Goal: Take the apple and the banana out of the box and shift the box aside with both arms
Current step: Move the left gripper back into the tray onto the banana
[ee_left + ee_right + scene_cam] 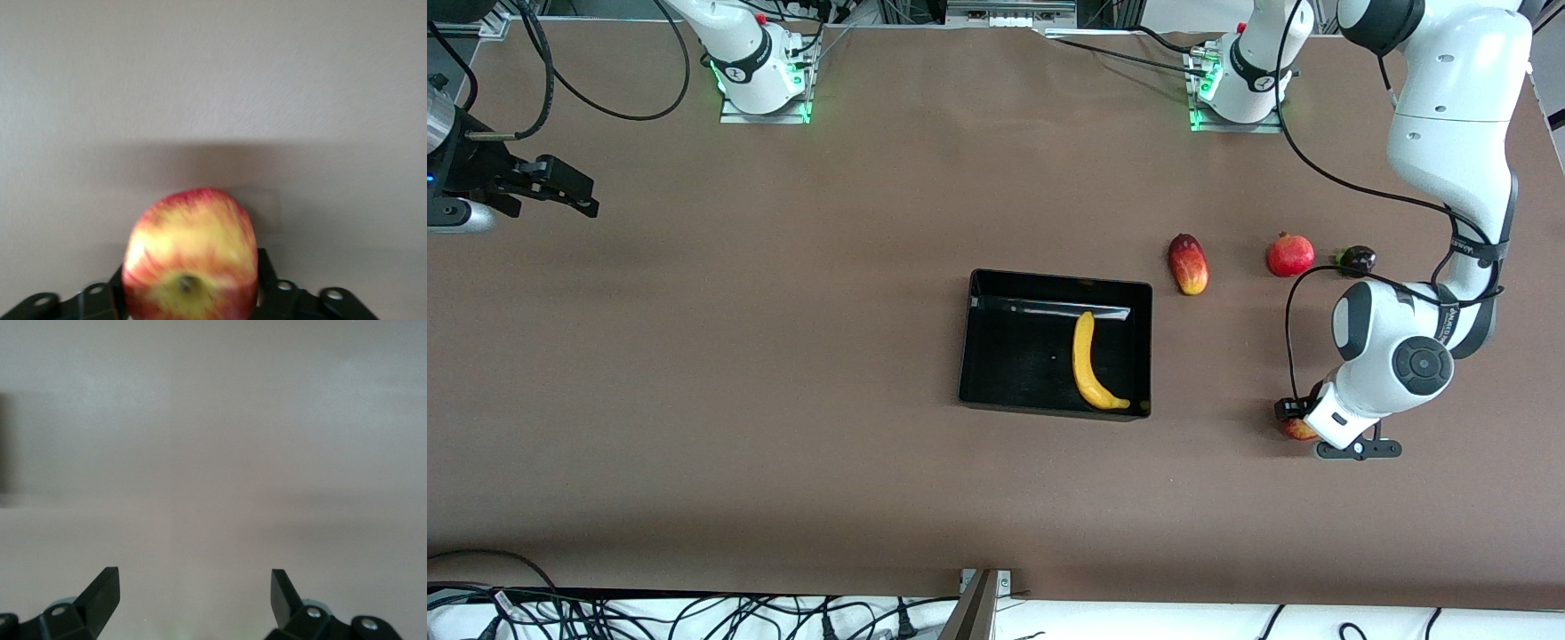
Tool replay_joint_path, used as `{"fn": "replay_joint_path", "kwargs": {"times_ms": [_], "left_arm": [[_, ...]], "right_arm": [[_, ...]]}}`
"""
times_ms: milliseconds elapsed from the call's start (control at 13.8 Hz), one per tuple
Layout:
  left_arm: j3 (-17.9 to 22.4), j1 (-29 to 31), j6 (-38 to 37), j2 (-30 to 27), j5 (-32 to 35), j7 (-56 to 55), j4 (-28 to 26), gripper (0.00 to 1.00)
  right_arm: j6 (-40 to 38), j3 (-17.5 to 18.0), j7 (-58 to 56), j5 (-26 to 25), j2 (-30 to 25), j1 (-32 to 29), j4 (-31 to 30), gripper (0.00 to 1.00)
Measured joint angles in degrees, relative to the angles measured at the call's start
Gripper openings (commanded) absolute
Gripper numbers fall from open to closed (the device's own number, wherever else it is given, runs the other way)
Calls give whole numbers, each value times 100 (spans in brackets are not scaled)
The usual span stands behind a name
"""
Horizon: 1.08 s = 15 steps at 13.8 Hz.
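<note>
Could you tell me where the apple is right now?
The apple sits between the left gripper's jaws, at the left arm's end, nearer the front camera than the pomegranate.

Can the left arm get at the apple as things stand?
Likely yes: the left gripper is already down at the apple, whose sides sit between its fingers, toward the left arm's end of the table. Nothing else crowds it; the box lies apart.

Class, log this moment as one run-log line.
left gripper: open around apple | right gripper: open, waiting | banana: in box
</note>
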Motion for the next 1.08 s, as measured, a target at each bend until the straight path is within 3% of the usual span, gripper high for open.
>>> {"fn": "replay_joint_path", "kwargs": {"times_ms": [289,506,650,867,1084], "left_arm": [[-5,-289,-1450,-388,-71,-440,374,100],[-12,-822,-2283,-1110,-743,-1182,499,100],[22,-1490,-2457,-1332,-1030,-2161,486,100],[289,-2749,-2435,-1146,-1090,-3221,476,100],[53,-3016,-2189,-914,-1090,-3359,477,100]], "right_arm": [[1,0,0,0,0,0,0,100],[3,1,0,0,0,2,1,100],[3,0,0,0,0,3,1,100],[3,1,0,0,1,3,1,100],[3,1,0,0,1,4,1,100]]}}
